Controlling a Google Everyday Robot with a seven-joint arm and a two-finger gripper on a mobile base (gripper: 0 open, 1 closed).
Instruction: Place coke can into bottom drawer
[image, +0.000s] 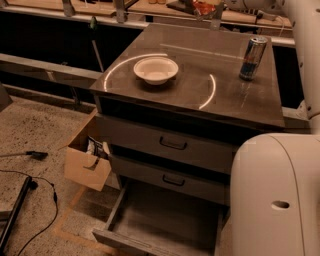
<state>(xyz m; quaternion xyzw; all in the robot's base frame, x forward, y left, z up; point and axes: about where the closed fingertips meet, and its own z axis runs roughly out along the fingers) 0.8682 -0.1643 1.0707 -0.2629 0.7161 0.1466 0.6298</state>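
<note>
The coke can (202, 7) shows as a small red patch at the top edge of the camera view, above the far edge of the cabinet top. My gripper (206, 9) is there, shut on it, and holds it in the air; most of the gripper is cut off by the frame edge. The bottom drawer (165, 217) is pulled open at the foot of the grey cabinet, with nothing visible inside. The two upper drawers with black handles are shut.
A white bowl (155, 69) sits on the cabinet top (200, 95), and a slim silver-and-blue can (252, 58) stands at its right rear. A cardboard box (87, 162) sits left of the drawers. My white arm (275, 195) fills the lower right. Cables lie on the floor (30, 200).
</note>
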